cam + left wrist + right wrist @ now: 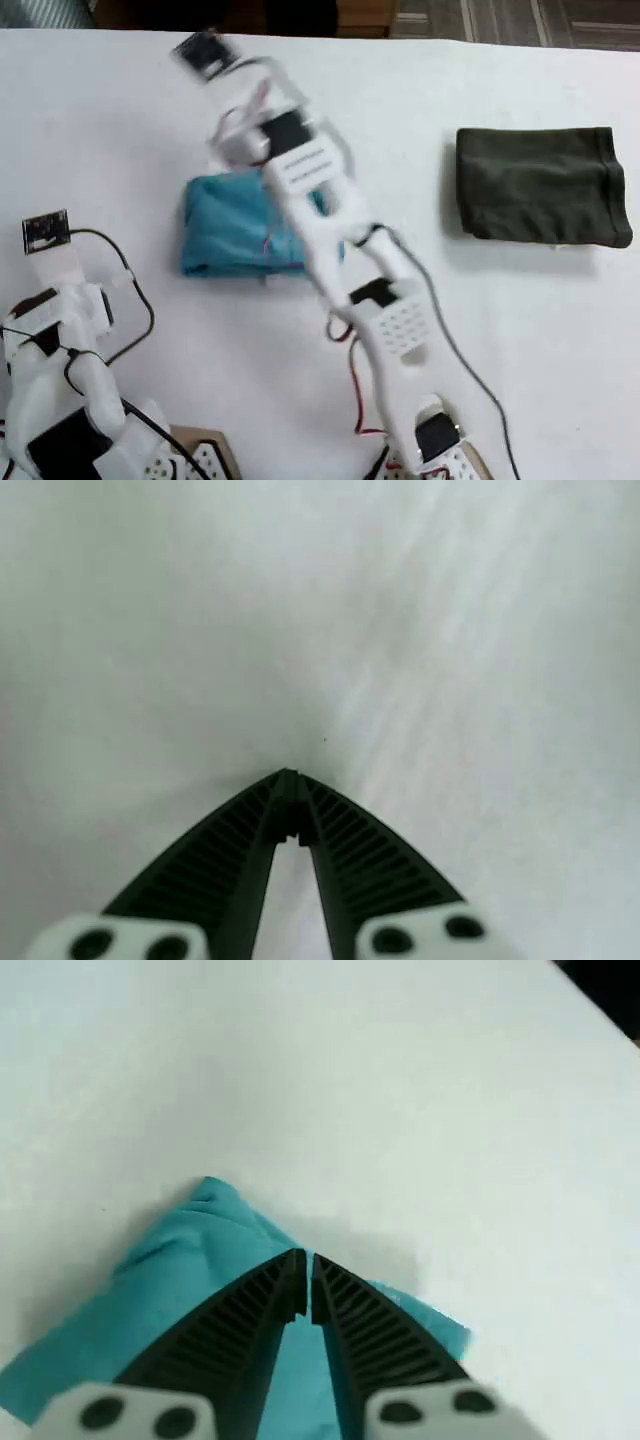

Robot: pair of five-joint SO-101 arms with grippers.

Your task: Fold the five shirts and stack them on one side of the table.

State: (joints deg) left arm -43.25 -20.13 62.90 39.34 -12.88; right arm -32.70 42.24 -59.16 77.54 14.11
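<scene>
Right arm (320,215) is sitting nearest the lens, lying from 6 o'clock toward 11 o'clock across the white table (100,120). Dark green shirt (540,185) is resting folded at 3 o'clock, well apart from both arms. Teal shirt (225,230) is lying at 9 o'clock of centre, neatly folded, with its long axis running 9-to-3. The right arm is covering its 3 o'clock end, so that edge is unreadable. Right gripper (303,1265) is hanging directly over the teal cloth near one edge, jaws closed tip to tip with nothing visibly pinched. Cannot tell whether the tips are touching fabric. Left gripper (288,780) is also closed, hovering over bare table near 9 o'clock, farther from the teal shirt. Judgement: the right arm is looking better placed for the coming fold.
</scene>
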